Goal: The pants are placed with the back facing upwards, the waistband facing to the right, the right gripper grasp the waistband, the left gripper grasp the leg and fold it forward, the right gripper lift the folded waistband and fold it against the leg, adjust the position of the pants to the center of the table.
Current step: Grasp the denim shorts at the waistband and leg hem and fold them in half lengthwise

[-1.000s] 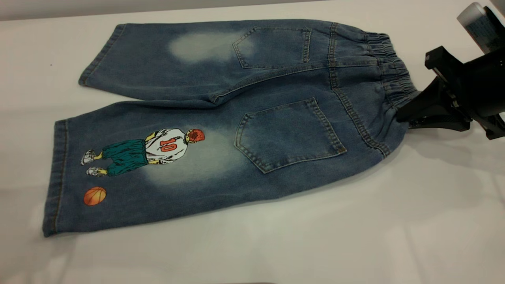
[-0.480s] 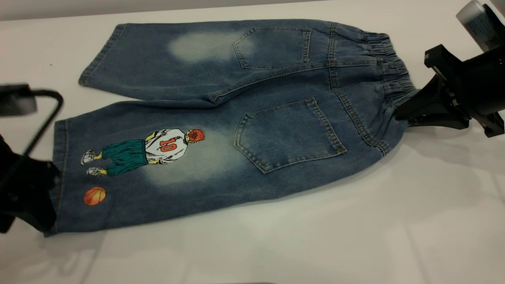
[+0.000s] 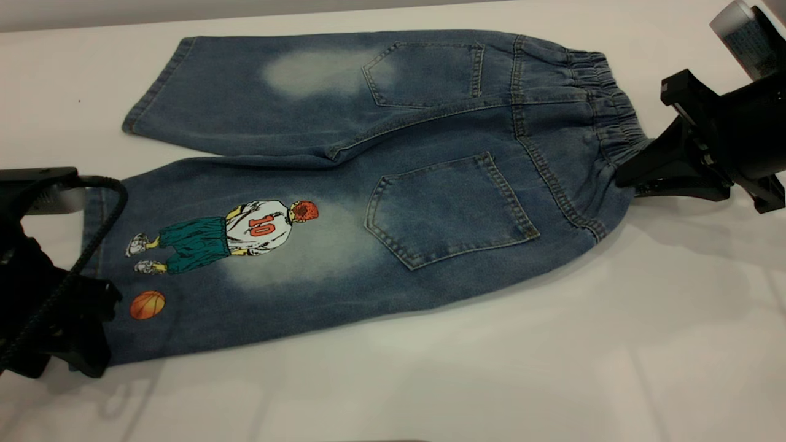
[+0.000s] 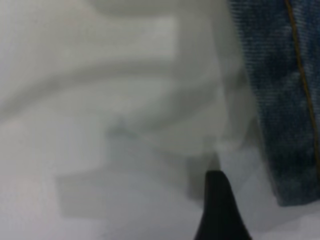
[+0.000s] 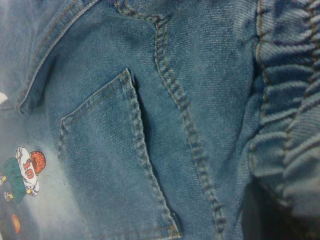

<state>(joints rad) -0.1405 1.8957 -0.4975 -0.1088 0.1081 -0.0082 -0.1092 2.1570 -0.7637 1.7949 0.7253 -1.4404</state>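
The pants (image 3: 393, 166) lie flat on the table (image 3: 491, 368), back pockets up. Their waistband (image 3: 605, 116) is at the right. The printed leg (image 3: 245, 258) with the number 10 player is nearest the camera, and its hem points left. My right gripper (image 3: 621, 179) is shut on the waistband's near end. In the right wrist view, a dark finger (image 5: 260, 215) shows under the gathered band (image 5: 285, 130). My left gripper (image 3: 86, 359) hangs over the near corner of the printed leg's hem. One finger (image 4: 217, 210) stands on the table beside the hem (image 4: 287, 125), apart from it. The gripper is open.
The plain faded leg (image 3: 258, 92) lies behind the printed one. White tabletop stretches in front of the pants and to the right. The left arm's braided cable (image 3: 92, 239) loops over the hem.
The left arm has come in from the left, and over the last half second it moved right onto the printed leg's hem corner. The right gripper and pants have stayed put.
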